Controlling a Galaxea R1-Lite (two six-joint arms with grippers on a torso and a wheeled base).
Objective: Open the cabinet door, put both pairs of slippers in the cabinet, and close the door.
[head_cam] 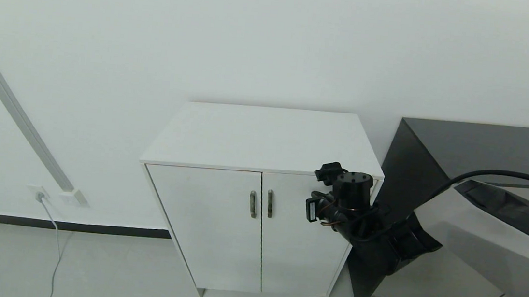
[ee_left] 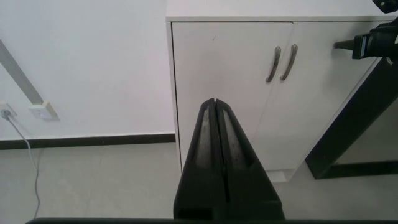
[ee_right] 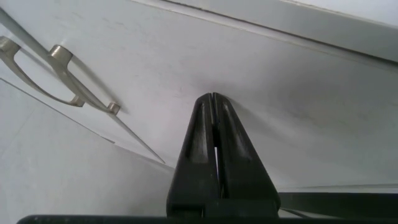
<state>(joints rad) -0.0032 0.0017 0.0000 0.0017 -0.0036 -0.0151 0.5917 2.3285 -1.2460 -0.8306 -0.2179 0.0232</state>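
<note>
The white cabinet stands against the wall with both doors closed. Two metal handles sit side by side at the middle seam. My right gripper is shut and held close in front of the right door, to the right of its handle. In the right wrist view the shut fingertips point at the door panel, with the right door's handle off to the side. My left gripper is shut, empty, and held back from the cabinet, facing the left door.
A black glossy unit stands close against the cabinet's right side. A wall socket with a hanging cable is on the left. Bare grey floor lies in front of the cabinet.
</note>
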